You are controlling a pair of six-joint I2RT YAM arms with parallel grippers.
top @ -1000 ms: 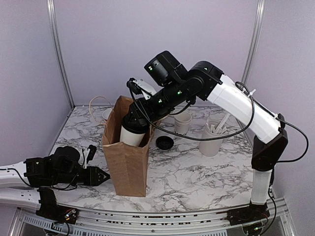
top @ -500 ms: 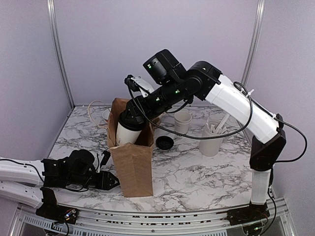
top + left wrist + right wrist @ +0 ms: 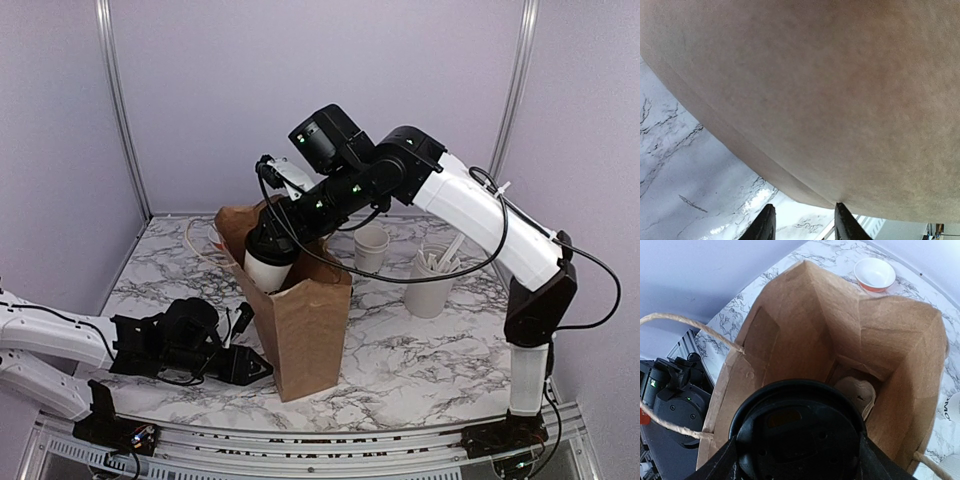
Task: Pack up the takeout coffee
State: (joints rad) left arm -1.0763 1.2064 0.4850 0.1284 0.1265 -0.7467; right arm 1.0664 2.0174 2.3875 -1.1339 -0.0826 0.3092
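Observation:
The takeout coffee [image 3: 266,273] is a white paper cup with a black lid [image 3: 797,432]. My right gripper [image 3: 268,248] is shut on it from the sides at the lid, holding it tilted in the mouth of the brown paper bag [image 3: 305,330]. The right wrist view looks down past the lid into the bag [image 3: 790,325], where a pale moulded piece [image 3: 856,392] lies at the bottom. My left gripper [image 3: 256,365] is low on the table at the bag's lower left. It [image 3: 802,226] is open, with one fingertip [image 3: 846,222] against the bag's wall [image 3: 840,100].
Stacked lidless white cups [image 3: 371,248] and a taller white cylinder with utensils [image 3: 432,282] stand behind and right of the bag. A small white bowl [image 3: 874,274] sits beyond the bag. The bag's rope handle [image 3: 197,238] hangs to its left.
The left arm has slid right along the table against the bag's base. The bag has shifted right and now leans. The right gripper keeps the cup in the bag's mouth.

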